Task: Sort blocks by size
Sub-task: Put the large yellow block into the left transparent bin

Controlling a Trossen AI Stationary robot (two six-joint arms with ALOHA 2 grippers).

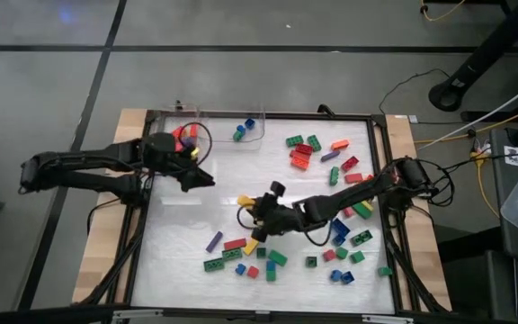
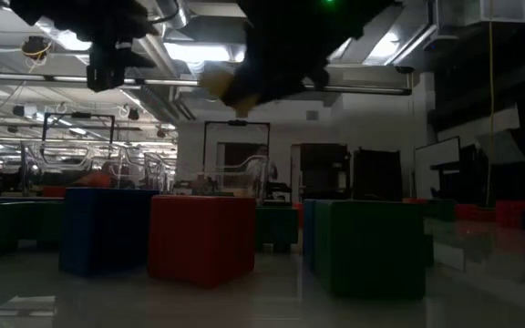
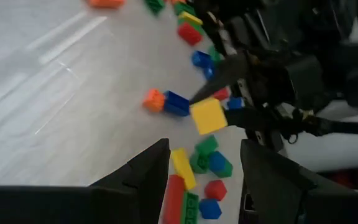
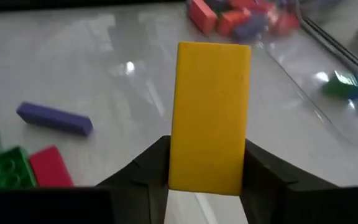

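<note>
Gripping long yellow block (image 4: 210, 115) mid-table: right gripper (image 4: 207, 177), jaws clamped across its width, long axis pointing away from fingers. Left gripper (image 3: 204, 177), jaws parted, empty, near clear bins.

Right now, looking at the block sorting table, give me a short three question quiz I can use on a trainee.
1. True or false: the right gripper is shut on a yellow block.
2. What does the left gripper hold?
A. a purple block
B. nothing, its fingers stand open
C. a red block
3. Fill in: in the high view, the purple block nearest the bottom edge lies on the white mat closer to the ____ arm's side.

Key
1. True. The block stands up between the two dark fingers, lifted off the mat.
2. B. It waits near the clear tray at the mat's far corner.
3. Left.
</note>
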